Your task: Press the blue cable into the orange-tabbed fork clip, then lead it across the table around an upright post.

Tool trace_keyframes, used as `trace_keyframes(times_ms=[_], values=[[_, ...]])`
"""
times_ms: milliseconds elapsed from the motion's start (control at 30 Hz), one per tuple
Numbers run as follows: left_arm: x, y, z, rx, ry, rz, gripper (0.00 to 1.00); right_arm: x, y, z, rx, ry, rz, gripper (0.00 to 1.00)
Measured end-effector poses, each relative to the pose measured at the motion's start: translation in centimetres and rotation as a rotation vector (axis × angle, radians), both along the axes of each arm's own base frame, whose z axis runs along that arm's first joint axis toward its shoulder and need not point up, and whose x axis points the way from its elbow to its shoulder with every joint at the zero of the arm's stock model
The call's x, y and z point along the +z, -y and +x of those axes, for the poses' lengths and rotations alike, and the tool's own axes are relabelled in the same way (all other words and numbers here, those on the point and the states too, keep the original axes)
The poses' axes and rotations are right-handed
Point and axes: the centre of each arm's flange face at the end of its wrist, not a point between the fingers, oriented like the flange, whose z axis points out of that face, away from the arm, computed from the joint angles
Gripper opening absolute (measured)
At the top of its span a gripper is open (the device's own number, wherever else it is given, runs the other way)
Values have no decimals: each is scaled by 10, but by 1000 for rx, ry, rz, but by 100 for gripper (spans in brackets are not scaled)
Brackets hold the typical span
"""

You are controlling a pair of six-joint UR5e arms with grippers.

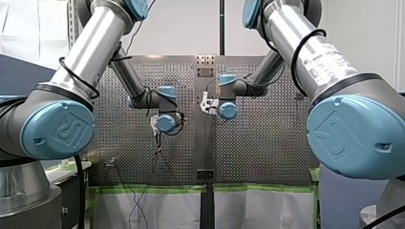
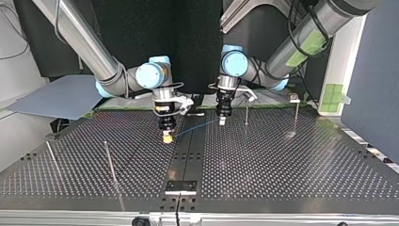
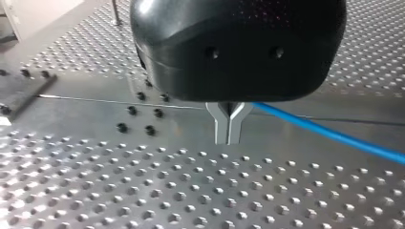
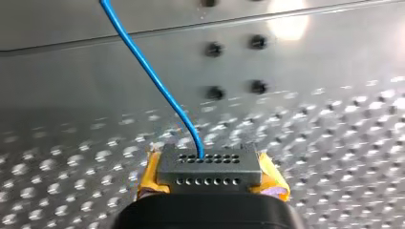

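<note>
The blue cable (image 2: pixel 195 127) runs low over the table between my two grippers. In the top view my left gripper (image 2: pixel 222 120) comes in from the right and points down at the plate. Its metal fingers (image 3: pixel 228 129) are pressed together, and the blue cable (image 3: pixel 329 134) leaves from their base toward one side. My right gripper (image 2: pixel 166 137) stands at the cable's other end. Its yellow pads (image 4: pixel 149 175) are shut on a small grey block (image 4: pixel 210 164) with rows of holes. The cable (image 4: pixel 153 76) enters one of those holes. No orange-tabbed clip shows.
Thin upright posts stand on the perforated table (image 2: pixel 282 169): one (image 2: pixel 246 115) just beside my left gripper, one (image 2: pixel 296 117) further along, and two more (image 2: pixel 110 162) (image 2: pixel 51 157) on the other half. A dark bracket (image 2: pixel 180 186) sits at the near edge.
</note>
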Motion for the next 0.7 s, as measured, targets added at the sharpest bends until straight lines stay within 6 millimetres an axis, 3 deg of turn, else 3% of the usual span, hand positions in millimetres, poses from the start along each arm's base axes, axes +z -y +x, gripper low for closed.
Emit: trace_keyframes(times_ms=[300,700], values=[[21,-2,-5,-9,-6,-4,0,27,-4,6,13,5,-8,0],[58,1,-4,-23,29,-47,0,75,-5,-3,5,41,-51,0]])
